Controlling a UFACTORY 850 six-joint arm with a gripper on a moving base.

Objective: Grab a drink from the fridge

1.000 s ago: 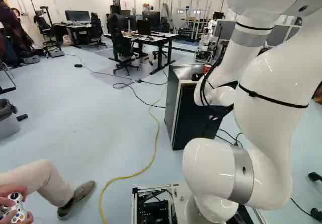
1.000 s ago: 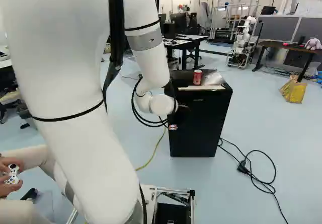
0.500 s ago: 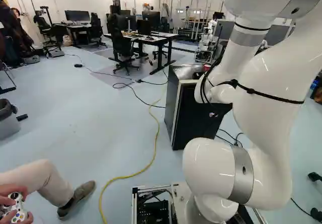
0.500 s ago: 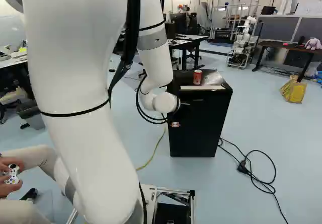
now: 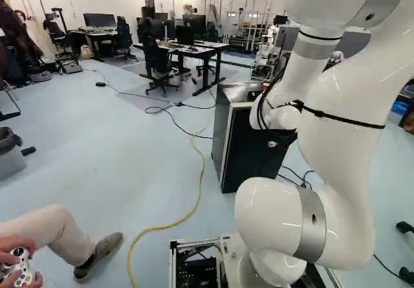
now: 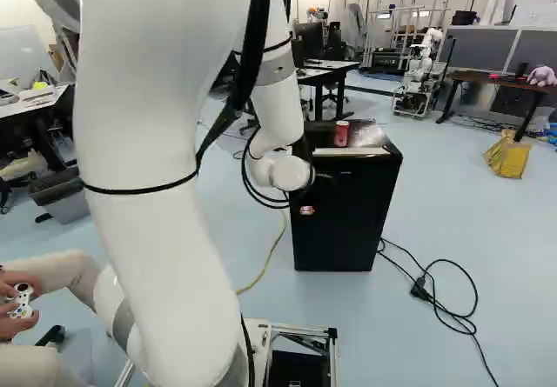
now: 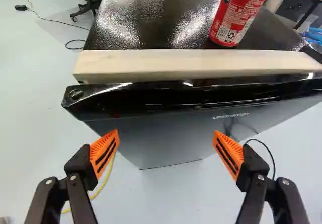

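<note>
White arm [image 5: 343, 139], single; lowest joint [image 5: 275, 265] at 6 o'clock in left base view, arm bulk toward 3 o'clock. Right base view: big link [image 6: 139, 239] leans up toward 11 o'clock. Forearm [image 6: 277, 113], grey band, drops to rounded wrist [image 6: 290, 174]; black cables [image 6: 246, 178] looped beside it. Gripper [image 6: 315, 194] black, partly lost in dark. Wrist view, 12 = gripper's pointing direction: fingers spread wide, at 8 and 4 o'clock, orange pads [image 7: 104, 153] angled toward each other, nothing between.
</note>
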